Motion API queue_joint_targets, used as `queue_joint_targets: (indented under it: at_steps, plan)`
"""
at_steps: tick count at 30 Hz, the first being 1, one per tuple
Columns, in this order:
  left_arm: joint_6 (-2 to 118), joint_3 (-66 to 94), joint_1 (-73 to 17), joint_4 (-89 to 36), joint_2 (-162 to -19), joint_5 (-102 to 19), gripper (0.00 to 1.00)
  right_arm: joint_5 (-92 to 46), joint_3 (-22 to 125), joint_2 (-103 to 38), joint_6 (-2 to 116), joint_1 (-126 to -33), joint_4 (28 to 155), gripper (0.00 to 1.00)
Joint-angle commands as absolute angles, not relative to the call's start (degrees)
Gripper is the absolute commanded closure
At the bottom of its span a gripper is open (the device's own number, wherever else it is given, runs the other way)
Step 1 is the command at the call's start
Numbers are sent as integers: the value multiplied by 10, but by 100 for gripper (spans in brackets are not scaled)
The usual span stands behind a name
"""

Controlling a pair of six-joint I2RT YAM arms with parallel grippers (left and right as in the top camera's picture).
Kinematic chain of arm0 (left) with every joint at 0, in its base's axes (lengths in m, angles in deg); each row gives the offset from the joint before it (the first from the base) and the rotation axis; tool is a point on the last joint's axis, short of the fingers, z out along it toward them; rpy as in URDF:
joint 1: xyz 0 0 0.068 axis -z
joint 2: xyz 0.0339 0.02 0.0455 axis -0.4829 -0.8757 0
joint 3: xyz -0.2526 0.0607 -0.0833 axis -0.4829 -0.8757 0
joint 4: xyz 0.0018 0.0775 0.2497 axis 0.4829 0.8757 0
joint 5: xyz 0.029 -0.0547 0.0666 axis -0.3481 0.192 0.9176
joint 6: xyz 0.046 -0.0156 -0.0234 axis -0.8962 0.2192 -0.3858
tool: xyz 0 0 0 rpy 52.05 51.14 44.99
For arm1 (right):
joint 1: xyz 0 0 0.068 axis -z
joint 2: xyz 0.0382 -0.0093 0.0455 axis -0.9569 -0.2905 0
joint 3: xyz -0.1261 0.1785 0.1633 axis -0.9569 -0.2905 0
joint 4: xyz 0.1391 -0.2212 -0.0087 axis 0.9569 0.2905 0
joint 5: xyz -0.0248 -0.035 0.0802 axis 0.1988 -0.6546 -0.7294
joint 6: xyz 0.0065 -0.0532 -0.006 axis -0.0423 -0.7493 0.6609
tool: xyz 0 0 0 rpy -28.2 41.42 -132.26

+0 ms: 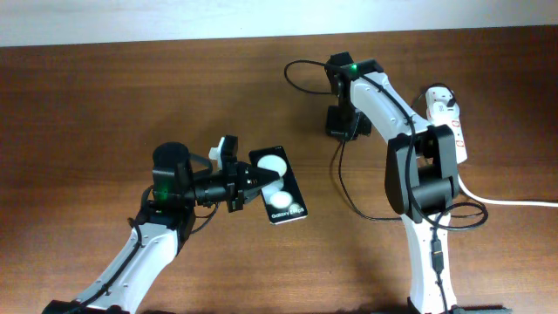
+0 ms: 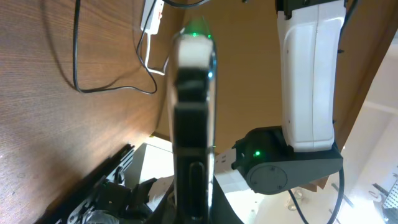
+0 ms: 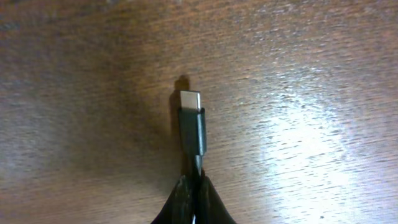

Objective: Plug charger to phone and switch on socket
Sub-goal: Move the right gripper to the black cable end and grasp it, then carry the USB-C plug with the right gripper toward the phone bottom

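Note:
The black phone (image 1: 281,199), with two white round patches, is held at its left end by my left gripper (image 1: 255,181), which is shut on it. In the left wrist view the phone (image 2: 193,118) shows edge-on between the jaws (image 2: 194,205). My right gripper (image 1: 343,129) points down at the table, right of the phone and apart from it. It is shut (image 3: 196,180) on the charger plug (image 3: 193,127), whose metal tip (image 3: 191,99) juts out just above the wood. The thin black cable (image 1: 342,187) trails back from it. The white socket (image 1: 451,122) lies at the far right.
The socket's thick white cord (image 1: 514,201) runs off the right edge. The right arm's white body (image 2: 311,74) stands close behind the phone in the left wrist view. The socket end (image 2: 152,15) and a loop of black cable (image 2: 78,62) lie on the wood there.

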State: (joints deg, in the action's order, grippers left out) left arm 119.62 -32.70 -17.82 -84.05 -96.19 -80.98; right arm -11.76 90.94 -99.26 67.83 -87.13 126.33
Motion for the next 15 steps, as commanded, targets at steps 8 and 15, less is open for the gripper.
queue_joint_targets:
  at_steps: [8,15]
  plan:
    - [1122,-316,-177,-845,-961,-831,100,-191,994,-720,591,-869,1467,96]
    - [1123,-316,-177,-845,-961,-864,100,-268,911,-491,623,-894,1562,96]
